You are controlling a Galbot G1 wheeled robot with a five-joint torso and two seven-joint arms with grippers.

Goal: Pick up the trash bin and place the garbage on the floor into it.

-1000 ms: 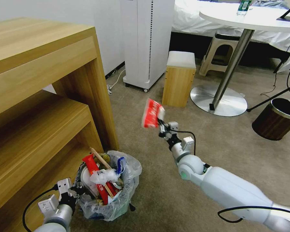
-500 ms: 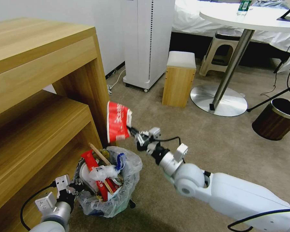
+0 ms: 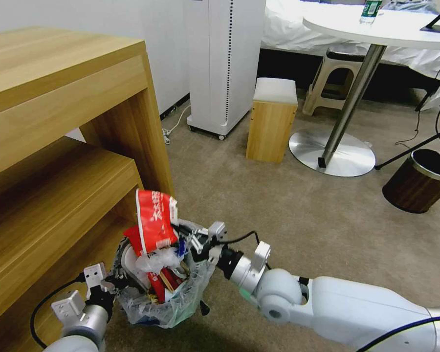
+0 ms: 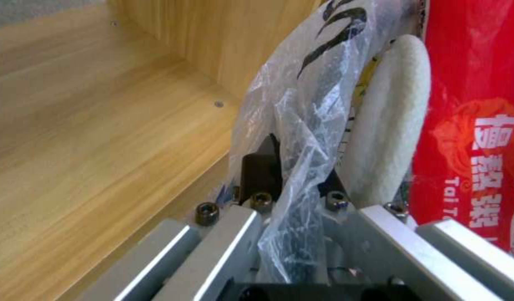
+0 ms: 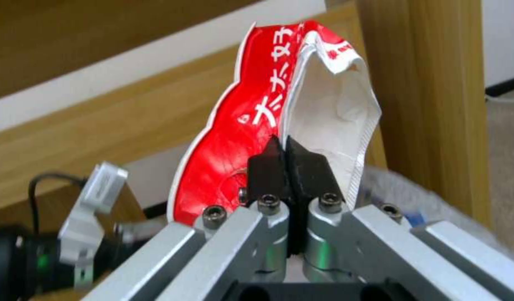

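I see my right end effector (image 3: 181,233) pinching a red wrapper (image 3: 154,220) upright over the trash bin (image 3: 162,288), while my left end effector (image 3: 116,282) clamps the bin's bagged rim beside the wooden shelf (image 3: 58,205).

Glossy red wrapper (image 5: 235,138) – crinkly clear plastic bag (image 4: 301,113); smooth wood-grain shelf (image 3: 58,195); matt carpet (image 3: 298,215).

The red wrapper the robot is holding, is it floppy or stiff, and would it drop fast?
Probably floppy: the red wrapper curls and gapes open above the right gripper, pinched at one edge. Likely very light, since it looks torn open and empty inside. It may flutter rather than drop straight into the bin.
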